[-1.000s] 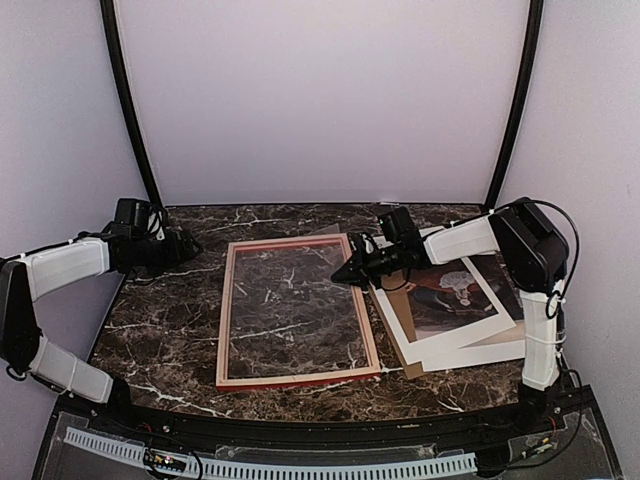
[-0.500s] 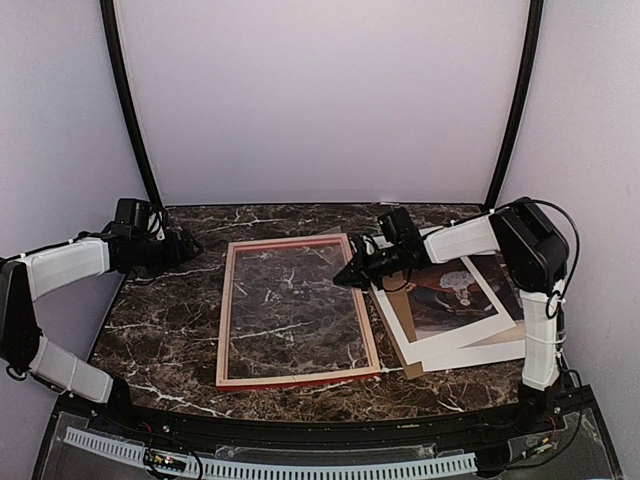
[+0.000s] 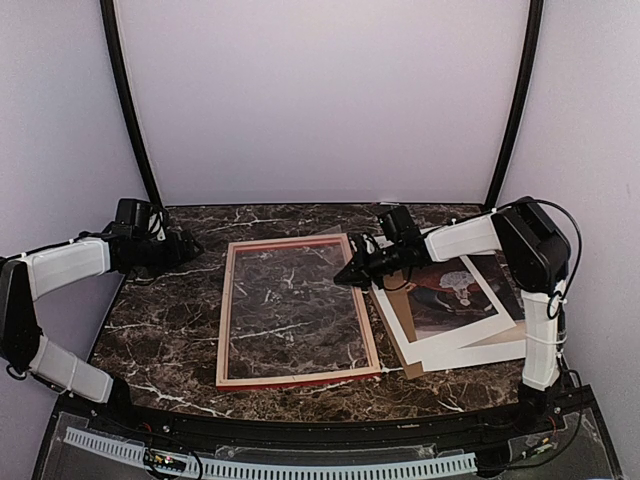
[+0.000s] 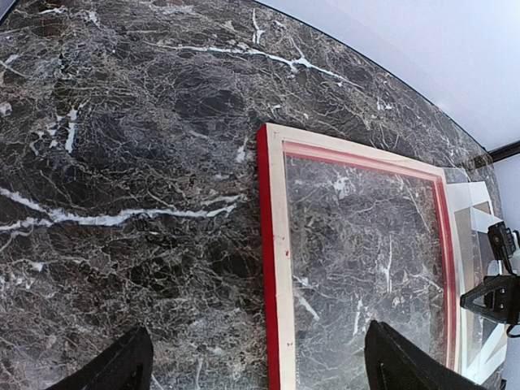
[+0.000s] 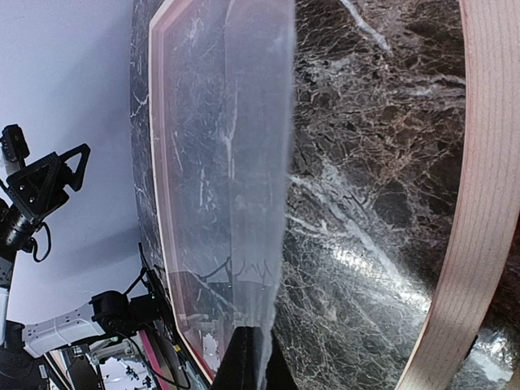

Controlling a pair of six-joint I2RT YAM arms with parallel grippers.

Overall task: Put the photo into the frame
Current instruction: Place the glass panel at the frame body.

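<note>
The photo (image 3: 450, 292) lies face up by the table's (image 3: 160, 320) right edge, on a brown board (image 3: 411, 368), just beside the frame (image 3: 224, 320), which rests back up in the middle. The right gripper (image 3: 350, 272) has its jaws together, clamped on the edge of a clear sheet (image 5: 236, 162) over the frame's far right corner. The left gripper (image 3: 183, 245) hangs near the far left corner, jaws wide apart and holding nothing. The photo looks light, floppy and easily creased. I judge it best pinched by its white margin, ideally at 2 corners.

Qty: 1 frame (image 3: 224, 320), 1 photo (image 3: 450, 290), 1 clear sheet (image 5: 236, 162), 2 arms – L arm (image 3: 65, 265), R arm (image 3: 460, 238).
</note>
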